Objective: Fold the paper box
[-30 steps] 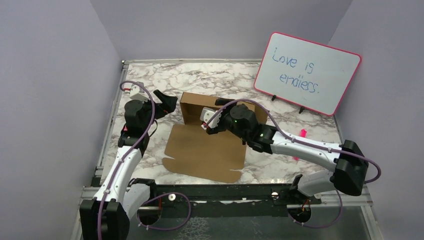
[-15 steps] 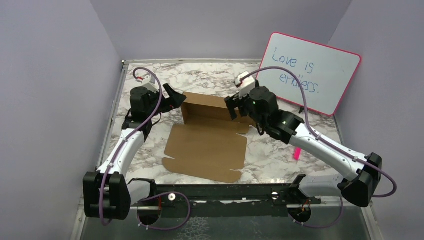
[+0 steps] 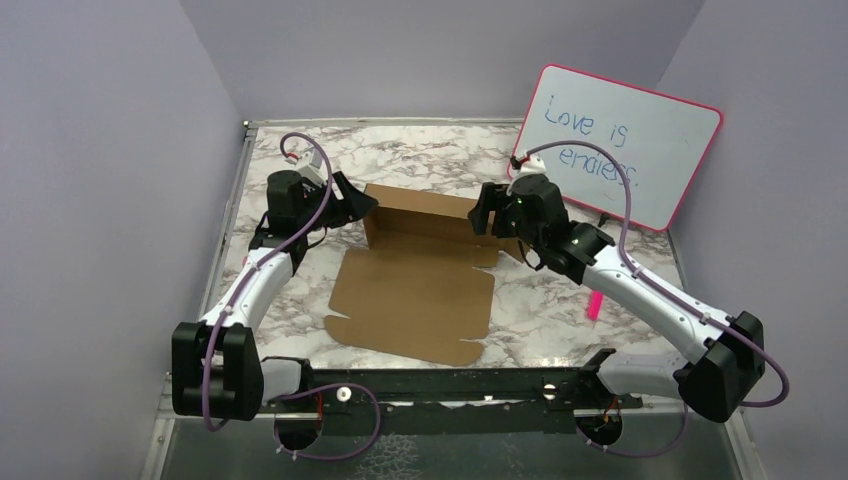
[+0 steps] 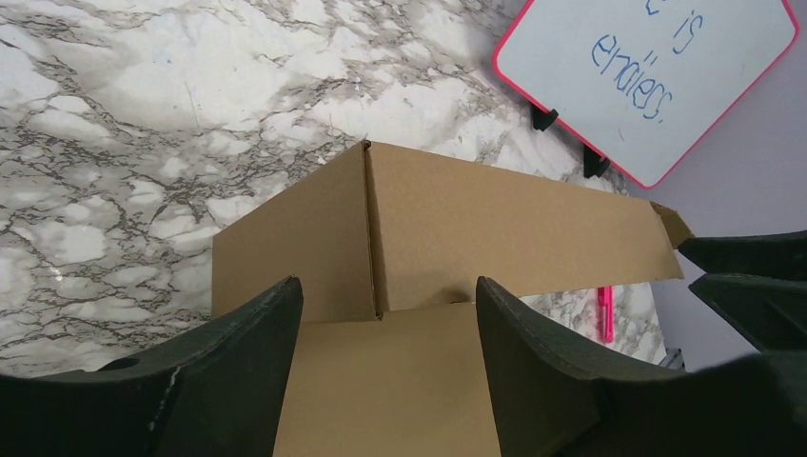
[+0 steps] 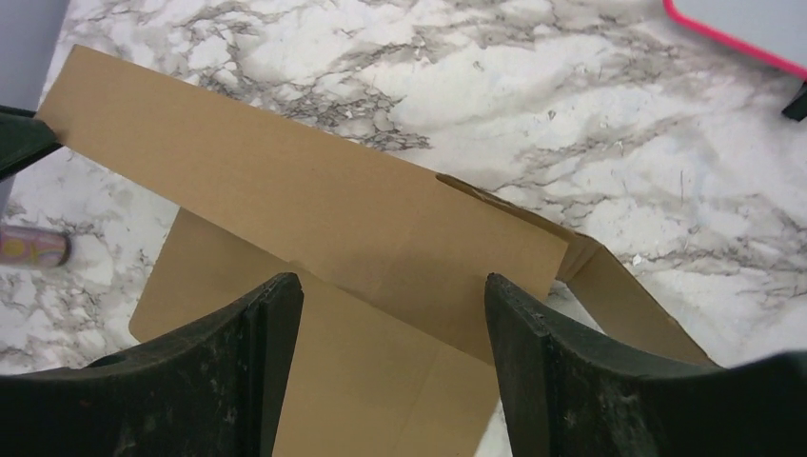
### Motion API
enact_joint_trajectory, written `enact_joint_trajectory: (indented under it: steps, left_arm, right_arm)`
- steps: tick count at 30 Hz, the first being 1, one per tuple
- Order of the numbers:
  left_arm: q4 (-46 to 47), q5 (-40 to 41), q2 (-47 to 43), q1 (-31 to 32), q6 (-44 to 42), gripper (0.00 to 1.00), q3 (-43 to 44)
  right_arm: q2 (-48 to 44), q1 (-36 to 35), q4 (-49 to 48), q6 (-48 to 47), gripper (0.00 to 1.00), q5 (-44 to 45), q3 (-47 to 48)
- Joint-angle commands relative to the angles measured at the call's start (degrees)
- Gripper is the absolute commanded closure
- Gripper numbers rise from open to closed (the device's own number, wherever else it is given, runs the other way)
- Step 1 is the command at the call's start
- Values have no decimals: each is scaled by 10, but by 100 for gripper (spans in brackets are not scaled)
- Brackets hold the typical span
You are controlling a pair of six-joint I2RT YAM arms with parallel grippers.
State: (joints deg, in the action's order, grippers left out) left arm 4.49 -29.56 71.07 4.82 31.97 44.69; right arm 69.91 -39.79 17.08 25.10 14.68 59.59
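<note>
Paper box (image 3: 415, 290) back wall upright; left hand (image 3: 358, 206), right hand (image 3: 486, 209) wide, empty, each straddling end corner, likely bracing fold.

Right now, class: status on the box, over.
Left gripper and right gripper open, at either end of the box's raised wall. Front panel flat. Whiteboard behind, apart.

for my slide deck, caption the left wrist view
Open left hand facing the upright corner of the paper box on the marble table.

We overlook the white marble table (image 3: 420, 150) from above and behind; both wrist cameras closely face opposite ends of the plain brown cardboard box (image 4: 495, 219), shared by all.
</note>
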Motion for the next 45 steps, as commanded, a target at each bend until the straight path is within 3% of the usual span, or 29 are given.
enact_joint_trajectory:
  steps: [1,12,18,36,45]
  left_arm:
    - [3,-28,7,-3,-10,33,19]
    - [12,-42,-2,-3,1,47,4]
    - [22,-41,-20,-3,20,52,-17]
    - [-43,63,-122,-3,16,54,-66]
    - [-70,97,-169,-3,35,26,-36]
  right_arm:
    - [5,7,-36,64,26,-22,-22]
    - [46,18,-87,101,39,-63,-34]
    - [59,28,-158,111,51,-115,-51]
    - [201,92,-281,71,58,-333,20]
    - [203,96,-285,48,60,-340,16]
